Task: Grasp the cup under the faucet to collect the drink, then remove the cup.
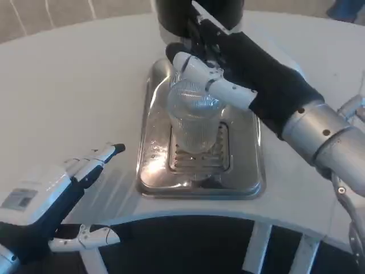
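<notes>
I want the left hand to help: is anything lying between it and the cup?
Nothing visible does. Between the left hand and the clear cup lies only bare white table and the low rim of the steel drip tray. The right hand is open above the cup.

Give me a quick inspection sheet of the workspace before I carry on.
Surface: white table, bare where visible.
Job's things: clear cup upright on steel drip tray, below black dispenser; fill level cannot be judged.
Clutter: nothing seen.
Hands: right hand open above the cup; left hand holds nothing, fingers apart, at the table's near edge.
Cables: nothing seen.
Surroundings: white table legs below; floor beyond the table.
</notes>
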Motion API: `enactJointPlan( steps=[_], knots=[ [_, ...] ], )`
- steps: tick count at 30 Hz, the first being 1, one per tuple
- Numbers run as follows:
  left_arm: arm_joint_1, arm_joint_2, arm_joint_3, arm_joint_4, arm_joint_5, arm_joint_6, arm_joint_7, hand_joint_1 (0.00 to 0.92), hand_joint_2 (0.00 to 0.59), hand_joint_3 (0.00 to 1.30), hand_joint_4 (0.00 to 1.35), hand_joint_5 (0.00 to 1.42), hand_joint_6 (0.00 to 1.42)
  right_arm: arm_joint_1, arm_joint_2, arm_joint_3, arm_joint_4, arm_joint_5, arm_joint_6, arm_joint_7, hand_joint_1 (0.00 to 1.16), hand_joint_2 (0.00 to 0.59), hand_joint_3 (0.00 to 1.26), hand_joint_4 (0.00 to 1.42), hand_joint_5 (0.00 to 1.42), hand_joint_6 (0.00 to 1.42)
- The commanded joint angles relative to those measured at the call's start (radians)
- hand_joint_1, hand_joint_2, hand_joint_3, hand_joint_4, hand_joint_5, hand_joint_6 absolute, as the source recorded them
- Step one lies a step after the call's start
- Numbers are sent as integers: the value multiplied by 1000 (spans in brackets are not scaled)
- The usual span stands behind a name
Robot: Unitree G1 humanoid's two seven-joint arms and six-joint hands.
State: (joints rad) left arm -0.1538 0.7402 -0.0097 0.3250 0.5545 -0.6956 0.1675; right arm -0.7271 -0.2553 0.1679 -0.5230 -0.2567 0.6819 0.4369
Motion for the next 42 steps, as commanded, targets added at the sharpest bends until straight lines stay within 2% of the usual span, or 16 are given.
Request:
enactJointPlan(
  steps=[1,10,18,26,29,33,39,42],
  knots=[
    [9,11,13,2,-10,7,-13,69,88,95,21,103,216,-15,-21,60,12,8,7,26,180,440,0,0,0,2],
    [13,18,23,11,-18,5,-17,58,89,98,21,103,216,-27,-69,146,-19,-36,-7,44,165,438,0,0,0,0],
    [20,15,33,17,-23,-2,-27,54,84,98,21,103,216,-40,-133,234,-54,-133,-72,62,151,444,0,0,0,0],
    [25,4,34,20,-59,8,-50,55,71,66,6,104,216,-24,-147,233,-74,-163,-84,73,143,445,0,0,0,0],
    [16,-20,40,25,-125,37,-91,57,59,7,0,111,215,-15,-148,229,-81,-168,-83,77,141,445,0,0,0,0],
    [3,-44,45,18,-198,75,-139,62,48,0,0,116,215,-8,-150,223,-83,-171,-81,83,139,445,0,0,0,0],
    [-40,-114,45,-19,-284,149,-191,155,28,0,0,145,245,-3,-149,220,-87,-178,-75,83,142,449,0,0,0,0],
    [-55,-136,45,-30,-294,163,-200,161,28,0,0,146,247,-3,-147,220,-89,-183,-69,84,146,452,0,0,0,0]
  ],
)
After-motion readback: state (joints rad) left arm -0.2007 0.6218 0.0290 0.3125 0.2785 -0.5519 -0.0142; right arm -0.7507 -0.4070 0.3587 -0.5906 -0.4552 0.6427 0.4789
